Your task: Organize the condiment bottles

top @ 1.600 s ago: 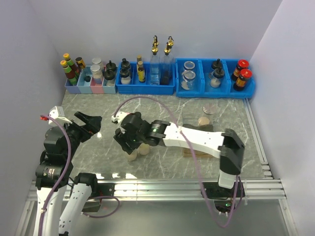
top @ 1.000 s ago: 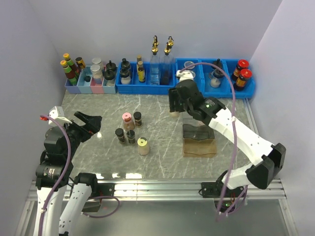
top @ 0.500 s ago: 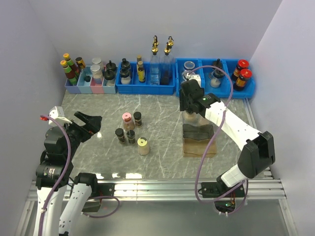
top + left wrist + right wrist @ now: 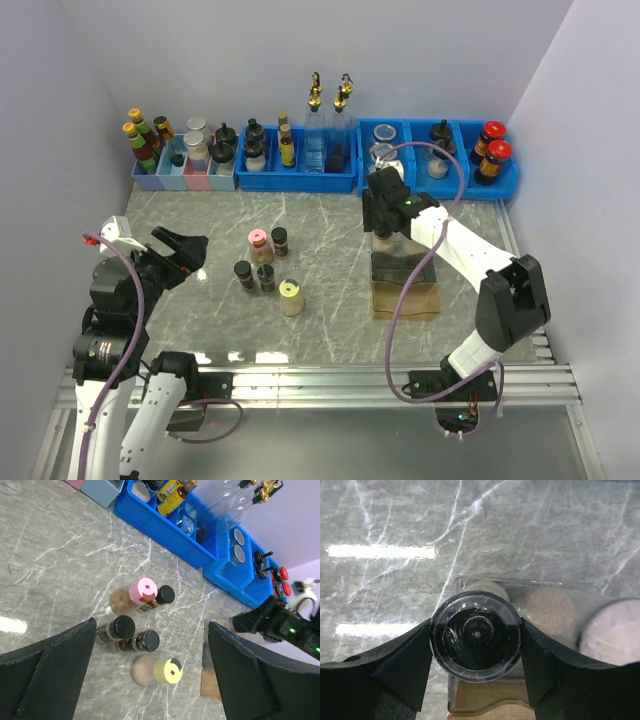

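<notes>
Held jar [image 4: 475,630]: clear lid, dark inside; clamped between the fingers of the right gripper [image 4: 475,647], jaws part-way closed against its sides; hanging over the far end of the clear rack [image 4: 405,288]; whether it touches the rack I cannot tell
Just changed: a moment ago the right arm was down over the loose group at mid-table; it has since swung across to the rack and lately barely shifted; the grip is unchanged
Meaning: likely the placing step; one jar is nearly stowed; next it probably needs a straight lowering into its slot, then release
Rack neighbour: a beige-filled jar [image 4: 547,610] with a pale lid just beside the held one
Loose jars [image 4: 143,590]: five standing close together left of centre; pink lid, yellow lid, three black; not yet sorted
Left gripper [image 4: 190,252]: jaws wide apart, holding nothing; near the table's left edge, well apart from the group
</notes>
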Controlling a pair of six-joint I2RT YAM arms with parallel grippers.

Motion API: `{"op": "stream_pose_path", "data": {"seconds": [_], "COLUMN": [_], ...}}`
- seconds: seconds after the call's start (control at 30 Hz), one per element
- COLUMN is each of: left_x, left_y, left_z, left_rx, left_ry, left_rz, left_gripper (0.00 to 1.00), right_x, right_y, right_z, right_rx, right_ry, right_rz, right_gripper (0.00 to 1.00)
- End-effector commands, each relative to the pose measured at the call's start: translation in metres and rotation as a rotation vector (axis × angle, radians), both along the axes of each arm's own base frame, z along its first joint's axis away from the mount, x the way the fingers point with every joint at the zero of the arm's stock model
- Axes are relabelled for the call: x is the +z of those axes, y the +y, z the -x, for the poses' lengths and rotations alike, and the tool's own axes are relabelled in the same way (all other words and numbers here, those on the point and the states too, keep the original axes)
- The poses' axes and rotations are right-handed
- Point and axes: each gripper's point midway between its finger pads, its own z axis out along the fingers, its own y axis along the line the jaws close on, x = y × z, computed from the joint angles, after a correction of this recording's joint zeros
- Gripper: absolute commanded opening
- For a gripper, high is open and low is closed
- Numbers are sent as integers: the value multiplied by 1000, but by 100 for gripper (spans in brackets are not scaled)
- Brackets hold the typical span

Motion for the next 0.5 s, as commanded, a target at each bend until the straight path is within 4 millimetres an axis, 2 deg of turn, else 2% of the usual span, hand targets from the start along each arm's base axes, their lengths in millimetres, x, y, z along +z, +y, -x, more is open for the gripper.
{"op": "stream_pose_path", "data": {"seconds": [0.0, 0.07, 0.17, 0.2, 0.23, 0.27, 0.3, 0.37, 0.4, 0.47], "left_x": [6, 7, 8, 9, 8, 8, 8, 9, 8, 8], "left_y": [-6, -7, -6, -7, -7, -7, -7, -8, -8, -9], "left_z": [-3, -3, -4, -3, -4, -4, -4, -4, -4, -4], "left_rx": [-28, -31, -29, -32, -32, -32, -32, -37, -36, -43], "left_ry": [-25, -25, -27, -29, -26, -26, -26, -31, -31, -32], "left_rz": [18, 19, 17, 18, 17, 17, 17, 17, 18, 23], "left_gripper": [99, 99, 99, 99, 99, 99, 99, 99, 99, 99], "right_x": [2, -5, -7, -8, -7, -3, 2, 11, 22, 36], "right_y": [6, 6, 8, 6, 6, 5, 2, -1, -2, -2], "right_z": [-17, -18, -17, -17, -17, -17, -16, -16, -15, -15], "right_rx": [-23, -29, -33, -41, -43, -48, -55, -64, -65, -63], "right_ry": [-42, -29, -22, -19, -20, -26, -36, -53, -75, -102], "right_rz": [-28, -26, -31, -27, -26, -20, -19, -17, -23, -36], "right_gripper": [11, 16, 32, 43, 48, 55, 68, 78, 84, 89]}}
